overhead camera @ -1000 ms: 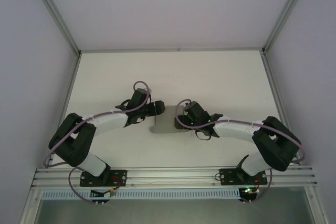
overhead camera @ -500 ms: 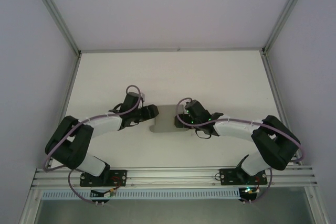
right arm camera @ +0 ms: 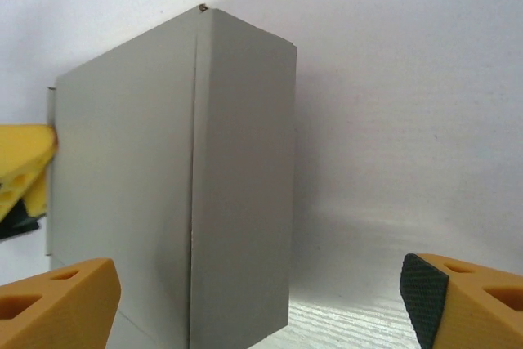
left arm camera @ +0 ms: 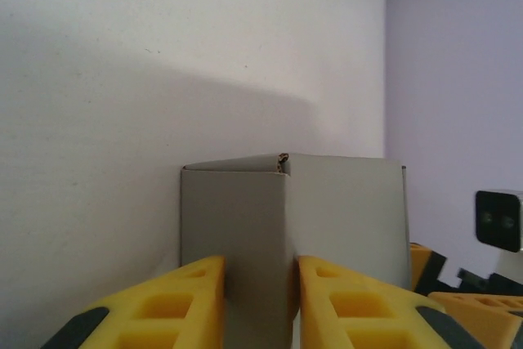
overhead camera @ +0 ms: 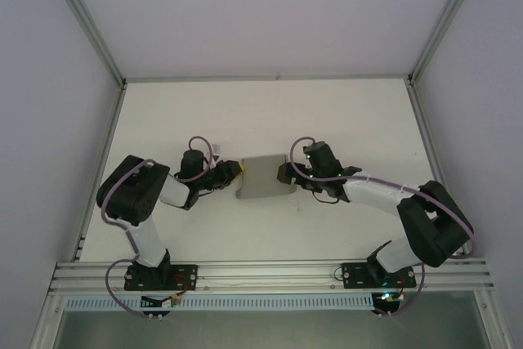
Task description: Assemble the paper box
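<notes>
The paper box (right arm camera: 122,185) is smooth matt grey card; the table (right arm camera: 409,120) is matt white, faintly grained.

Bright, even light; soft shadows; sharp, glare-free views.

In one second the paper box (overhead camera: 265,176) has slid farther from the tabletop's (overhead camera: 351,120) near edge and now lies more fully exposed. The left arm (overhead camera: 135,194) has swung its elbow forward, away from the near edge, leaving the left gripper (overhead camera: 232,172) pinching the box's left edge. The right gripper (overhead camera: 284,173) has reached farther out, jaws spread wide at the box's right side.
</notes>
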Controlling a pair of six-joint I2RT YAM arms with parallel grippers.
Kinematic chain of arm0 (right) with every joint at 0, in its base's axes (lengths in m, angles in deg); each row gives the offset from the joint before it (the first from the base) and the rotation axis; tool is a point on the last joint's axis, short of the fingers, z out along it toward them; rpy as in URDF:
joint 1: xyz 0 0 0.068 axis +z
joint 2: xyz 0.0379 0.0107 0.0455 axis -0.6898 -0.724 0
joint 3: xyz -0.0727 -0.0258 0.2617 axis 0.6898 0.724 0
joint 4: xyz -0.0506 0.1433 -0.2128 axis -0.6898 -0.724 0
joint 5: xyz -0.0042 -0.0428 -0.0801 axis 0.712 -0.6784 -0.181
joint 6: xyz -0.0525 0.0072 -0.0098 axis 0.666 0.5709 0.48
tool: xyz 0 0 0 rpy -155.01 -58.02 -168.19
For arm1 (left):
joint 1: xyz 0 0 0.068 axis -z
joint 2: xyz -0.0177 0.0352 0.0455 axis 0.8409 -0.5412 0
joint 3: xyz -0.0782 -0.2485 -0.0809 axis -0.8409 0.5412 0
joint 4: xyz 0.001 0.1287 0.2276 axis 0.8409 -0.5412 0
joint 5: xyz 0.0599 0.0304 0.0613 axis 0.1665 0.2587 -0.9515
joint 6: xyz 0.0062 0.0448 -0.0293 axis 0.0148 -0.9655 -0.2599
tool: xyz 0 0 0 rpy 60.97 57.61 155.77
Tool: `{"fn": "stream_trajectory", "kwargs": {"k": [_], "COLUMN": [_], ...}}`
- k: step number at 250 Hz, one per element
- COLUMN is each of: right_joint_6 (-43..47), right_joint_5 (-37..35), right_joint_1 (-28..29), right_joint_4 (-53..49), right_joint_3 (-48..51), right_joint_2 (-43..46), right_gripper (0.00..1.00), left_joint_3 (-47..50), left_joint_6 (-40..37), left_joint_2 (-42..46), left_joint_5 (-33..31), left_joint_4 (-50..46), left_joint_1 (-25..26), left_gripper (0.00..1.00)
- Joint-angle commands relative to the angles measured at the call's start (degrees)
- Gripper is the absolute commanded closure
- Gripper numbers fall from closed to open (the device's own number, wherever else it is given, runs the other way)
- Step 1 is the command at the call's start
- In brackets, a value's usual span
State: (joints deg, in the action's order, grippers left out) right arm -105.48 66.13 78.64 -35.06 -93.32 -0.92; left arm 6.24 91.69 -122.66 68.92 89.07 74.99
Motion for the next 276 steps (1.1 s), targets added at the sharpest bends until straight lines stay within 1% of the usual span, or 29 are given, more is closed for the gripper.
{"fn": "stream_trajectory", "kwargs": {"k": [1, 33, 43, 67, 87, 96, 109, 121, 137, 157, 171, 179, 189, 195, 203, 210, 212, 223, 232, 241, 251, 258, 266, 276], "right_joint_6": [-1.76, -2.93, -3.37, -3.51, -4.4, -4.66, -4.81, -4.62, -4.0, -3.08, -2.51, -2.22, -2.0, -1.95, -1.82, -1.85, -1.9, -2.16, -2.5, -3.17, -4.0, -4.82, -6.32, -8.57], "right_joint_5": [6.86, 11.43, 13.46, 18.09, 22.16, 23.22, 24.19, 24.7, 24.89, 23.43, 22.75, 22.44, 21.68, 21.03, 20.16, 19.49, 19.19, 17.8, 16.28, 14.08, 11.35, 9.51, 7.61, 5.8], "right_joint_1": [-0.9, -2.64, -3.23, -4.22, -5.22, -5.46, -5.62, -5.67, -5.8, -5.91, -6.15, -6.31, -6.44, -6.52, -6.64, -6.81, -6.92, -7.18, -7.55, -7.89, -8.31, -8.65, -9.32, -10.22], "right_joint_4": [0.97, 2.48, 3.36, 6.55, 8.88, 9.79, 11.07, 11.29, 10.91, 9.19, 7.8, 6.92, 5.67, 4.95, 3.96, 2.83, 2.49, 0.56, -1.45, -4.2, -7.74, -10.33, -13.31, -17.16], "right_joint_3": [-2.58, -3.87, -4.47, -5.58, -6.72, -7.17, -7.43, -7.86, -8.1, -8.16, -8.24, -8.37, -8.5, -8.5, -8.57, -8.64, -8.62, -8.68, -8.92, -9.34, -10.17, -10.87, -11.7, -13.16], "right_joint_2": [-1.52, -4.71, -5.88, -8.38, -10.01, -10.52, -10.93, -10.74, -9.75, -7.56, -5.92, -5.1, -3.95, -3.21, -2.17, -1.22, -0.93, 0.67, 2.05, 3.45, 4.81, 5.55, 6.26, 6.89], "right_gripper": [0.09, 0.09, 0.1, 0.14, 0.25, 0.29, 0.38, 0.41, 0.49, 0.57, 0.57, 0.57, 0.57, 0.57, 0.56, 0.55, 0.55, 0.55, 0.55, 0.55, 0.54, 0.53, 0.53, 0.53], "left_joint_3": [2.25, 2.1, 1.51, 1.32, 1.58, 1.38, 0.92, 0.41, 0.07, -0.6, -1.25, -1.73, -2.6, -3.23, -4.05, -5.0, -5.35, -7.27, -9.44, -11.96, -14.81, -16.19, -17.21, -17.51], "left_joint_6": [6.41, 10.59, 11.46, 10.22, 9.24, 9.1, 8.97, 9.08, 9.19, 8.59, 8.25, 7.81, 6.47, 5.28, 2.93, 0.09, -0.8, -7.18, -13.66, -20.73, -28.31, -33.26, -38.39, -44.12], "left_joint_2": [-6.21, -12.81, -14.07, -14.29, -13.13, -12.83, -12.78, -13.06, -12.9, -10.7, -8.05, -6.07, -3.02, -1.02, 2.09, 5.19, 6.12, 11.7, 16.78, 21.91, 27.21, 30.25, 33.22, 36.32], "left_joint_5": [2.3, 4.63, 5.1, 6.13, 5.98, 5.96, 5.92, 6.28, 6.63, 7.05, 7.44, 7.39, 7.48, 7.27, 6.85, 6.15, 5.92, 3.33, -0.65, -7.24, -17.5, -24.98, -32.12, -38.34], "left_joint_4": [11.02, 20.19, 20.22, 20.08, 19.37, 19.22, 18.82, 19.19, 19.38, 18.78, 18.23, 17.05, 14.36, 11.84, 7.29, 2.19, 0.52, -10.98, -22.16, -33.66, -44.31, -49.31, -52.64, -54.05], "left_joint_1": [-0.62, -1.37, -1.63, -1.66, -1.87, -1.98, -2.05, -2.04, -2.03, -2.03, -2.04, -2.07, -2.03, -2.02, -1.96, -1.77, -1.77, -1.28, -0.35, 1.42, 4.62, 7.37, 10.55, 13.87], "left_gripper": [0.75, 0.75, 0.76, 0.76, 0.74, 0.74, 0.74, 0.73, 0.7, 0.68, 0.61, 0.56, 0.46, 0.38, 0.24, 0.04, 0.01, 0.0, 0.0, 0.0, 0.0, 0.0, 0.0, 0.0]}}
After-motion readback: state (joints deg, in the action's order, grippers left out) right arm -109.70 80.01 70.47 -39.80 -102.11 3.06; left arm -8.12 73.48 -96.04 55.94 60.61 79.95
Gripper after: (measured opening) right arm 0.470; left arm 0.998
